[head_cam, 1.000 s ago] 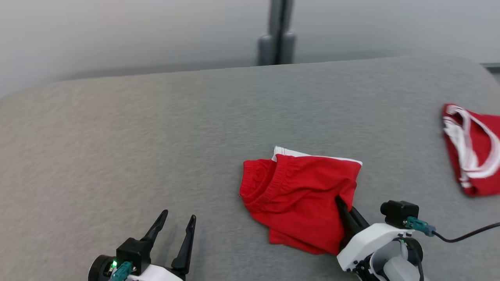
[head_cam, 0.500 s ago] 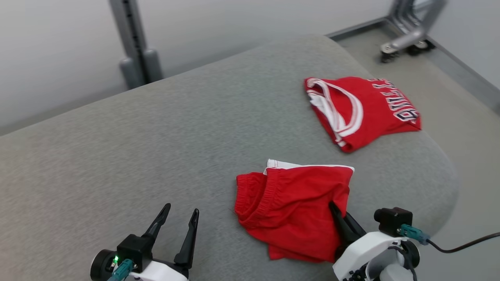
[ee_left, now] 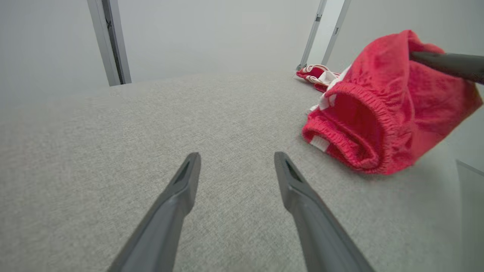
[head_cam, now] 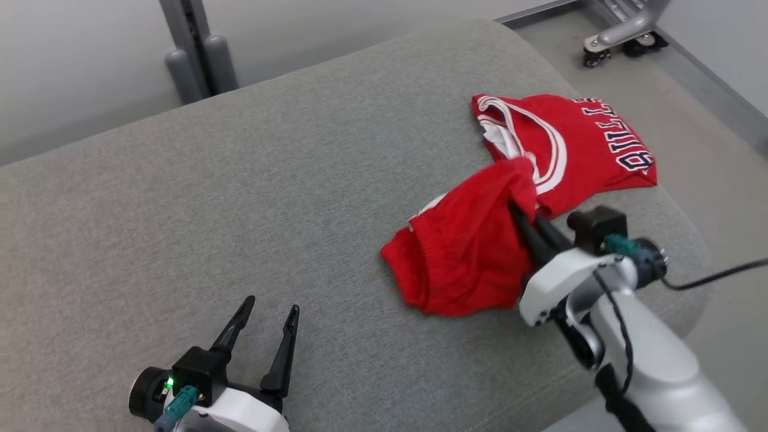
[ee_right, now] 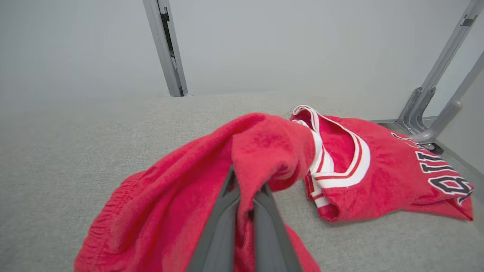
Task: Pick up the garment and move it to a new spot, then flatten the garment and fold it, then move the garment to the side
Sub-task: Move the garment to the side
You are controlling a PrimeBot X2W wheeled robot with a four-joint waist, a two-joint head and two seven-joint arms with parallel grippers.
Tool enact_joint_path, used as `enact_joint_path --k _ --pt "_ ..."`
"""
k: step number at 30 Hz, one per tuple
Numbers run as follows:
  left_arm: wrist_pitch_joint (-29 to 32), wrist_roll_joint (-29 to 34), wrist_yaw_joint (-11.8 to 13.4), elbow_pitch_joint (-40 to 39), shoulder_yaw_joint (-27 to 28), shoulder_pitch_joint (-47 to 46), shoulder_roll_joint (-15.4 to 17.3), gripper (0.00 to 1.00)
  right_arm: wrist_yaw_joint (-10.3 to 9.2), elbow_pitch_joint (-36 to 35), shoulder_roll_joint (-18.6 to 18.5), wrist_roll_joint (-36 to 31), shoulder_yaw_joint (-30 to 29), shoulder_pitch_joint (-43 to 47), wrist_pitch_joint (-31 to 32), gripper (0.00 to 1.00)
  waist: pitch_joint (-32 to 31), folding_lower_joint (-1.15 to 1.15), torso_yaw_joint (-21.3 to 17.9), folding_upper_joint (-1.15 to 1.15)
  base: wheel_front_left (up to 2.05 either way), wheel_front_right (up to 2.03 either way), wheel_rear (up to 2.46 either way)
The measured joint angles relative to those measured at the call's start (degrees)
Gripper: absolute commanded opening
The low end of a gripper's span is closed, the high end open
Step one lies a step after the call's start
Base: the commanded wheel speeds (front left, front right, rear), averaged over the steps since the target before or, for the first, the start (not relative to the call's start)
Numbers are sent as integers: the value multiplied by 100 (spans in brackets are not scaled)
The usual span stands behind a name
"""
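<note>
one red garment (head_cam: 462,252), bunched, partly raised, pinched in right hand (head_cam: 517,210).

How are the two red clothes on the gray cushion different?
The red shorts hang bunched from the right end effector, one end lifted; the red jersey lies folded flat, with nothing holding it. The red shorts are mostly plain with a stretchy gathered waistband; the red jersey has white stripes and dark letters. Both are red and sit on the gray cushion.
</note>
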Motion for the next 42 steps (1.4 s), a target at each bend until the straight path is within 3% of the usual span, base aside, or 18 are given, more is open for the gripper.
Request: enact_joint_path --k 6,14,15,16,19,23,27,29,34,42 --pt "0 78 -23 -63 -14 -120 142 100 0 548 -570 -664 -602 -1032 264 0 239 0 458 0 0 0 0" --pt "0 73 -37 -167 -66 -320 256 100 1 1369 -1777 -1694 -1739 -1519 691 0 530 0 1217 0 0 0 0" --pt "0 69 -38 -185 -64 -357 267 100 0 1460 -1905 -1819 -1976 -1518 720 34 561 0 1317 0 0 0 0" --pt "0 60 -45 -212 -46 -382 275 100 0 1504 -2000 -1981 -2209 -1519 727 100 590 0 1411 0 0 0 0" --pt "0 24 -45 -253 0 -385 308 100 0 1512 -2070 -2385 -2974 -1519 673 100 684 0 1649 0 0 0 0" --pt "0 11 -48 -258 35 -385 312 100 0 1265 -1873 -2993 -3941 -1442 455 100 769 0 1861 0 0 0 0" --pt "0 -4 -54 -245 149 -377 274 100 0 690 -1310 -3572 -4785 -1328 213 100 701 0 1932 0 0 0 0" --pt "0 -7 -54 -242 214 -369 236 100 0 424 -954 -3747 -4925 -1241 94 100 623 0 1953 0 0 0 0" --pt "0 2 -53 -182 367 -341 163 100 0 -36 -193 -3672 -4665 -923 -53 100 392 0 2040 0 0 0 0" --pt "0 31 -9 -4 534 -282 56 100 0 -1038 25 -2446 -3389 387 -77 100 86 0 2356 0 0 0 0"
